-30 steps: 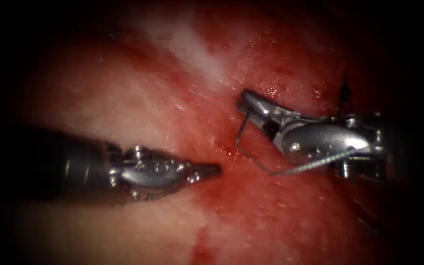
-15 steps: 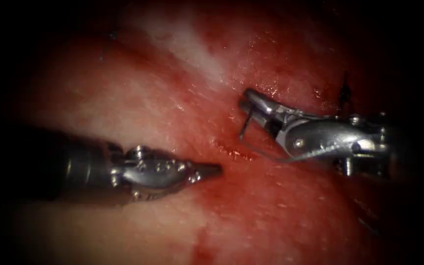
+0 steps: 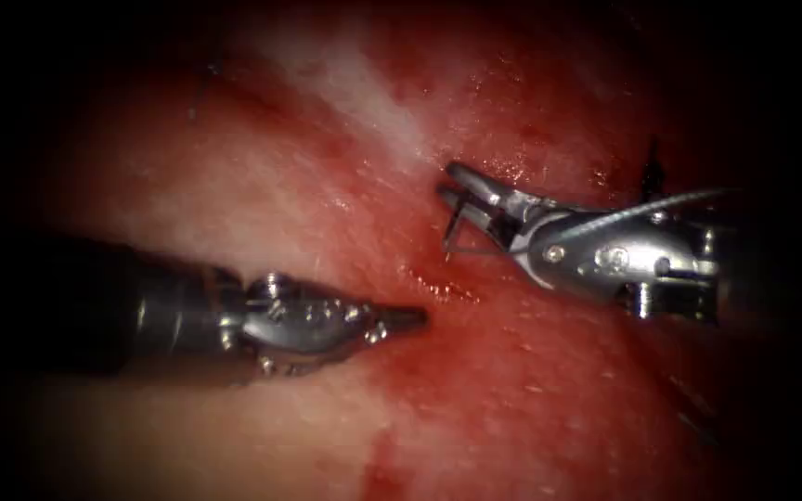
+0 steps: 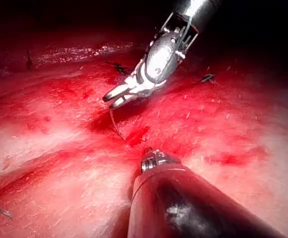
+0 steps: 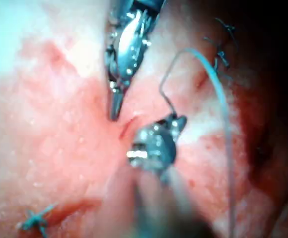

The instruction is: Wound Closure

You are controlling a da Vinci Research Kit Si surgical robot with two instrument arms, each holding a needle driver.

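The needle (image 3: 457, 232) was held clear of the tissue (image 3: 262, 186) by the right gripper (image 3: 469, 190); the left gripper (image 3: 406, 318) was clenched, grasping nothing.

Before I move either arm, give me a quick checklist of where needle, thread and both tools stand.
1. Right end effector holds the needle: ok, gripped near one end.
2. Needle free of the tissue: ok, its curve hangs above the surface.
3. Left end effector empty: ok, shut on nothing, left of the cut.
4. Thread unsnagged: cannot tell.
5. Needle tip direction: cannot tell.
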